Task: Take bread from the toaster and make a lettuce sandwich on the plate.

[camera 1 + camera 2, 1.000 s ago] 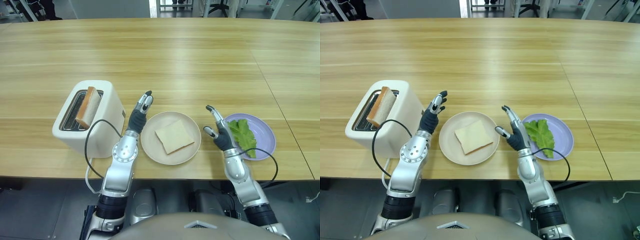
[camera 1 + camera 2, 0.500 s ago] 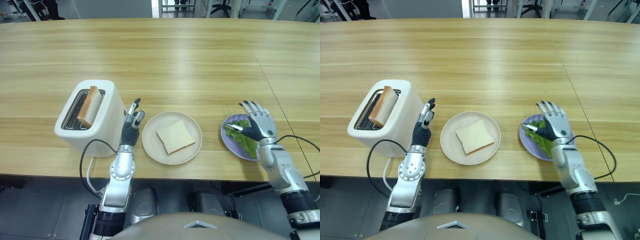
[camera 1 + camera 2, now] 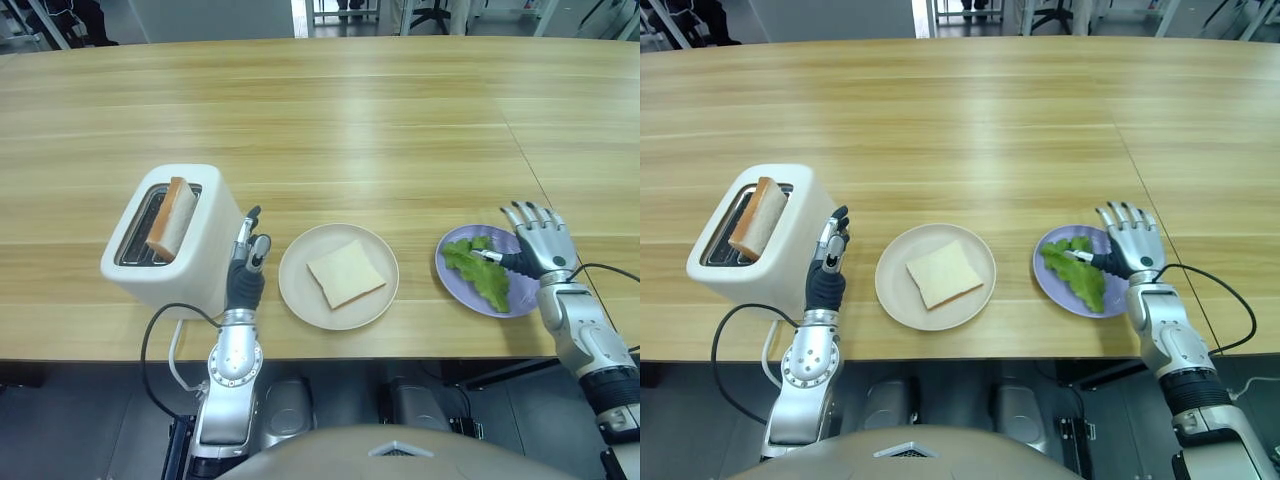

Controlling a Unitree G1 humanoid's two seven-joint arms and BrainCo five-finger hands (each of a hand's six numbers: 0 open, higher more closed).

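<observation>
Near the table's (image 3: 350, 120) front edge, towards its left corner, stood a cream toaster (image 3: 195, 258) with an upright bread slice (image 3: 167, 217) sticking out of one slot. Just beside the toaster's right wall the left hand (image 3: 246, 268) was held upright with its fingers straight and nothing in it; whether it touched the toaster could not be told. At the middle of the front edge sat a beige plate (image 3: 296, 280) with a flat bread slice (image 3: 345, 274) lying on it, set slightly askew. Further right along the same edge, apart from the beige plate, a purple plate (image 3: 455, 290) held a lettuce leaf (image 3: 485, 280) lying flat across it. The right hand (image 3: 540, 245) hovered at the purple plate's right rim, its fingers spread and pointing away from the front edge, its thumb stretched out over the leaf; it gripped nothing, and the lettuce lay loose on its plate
</observation>
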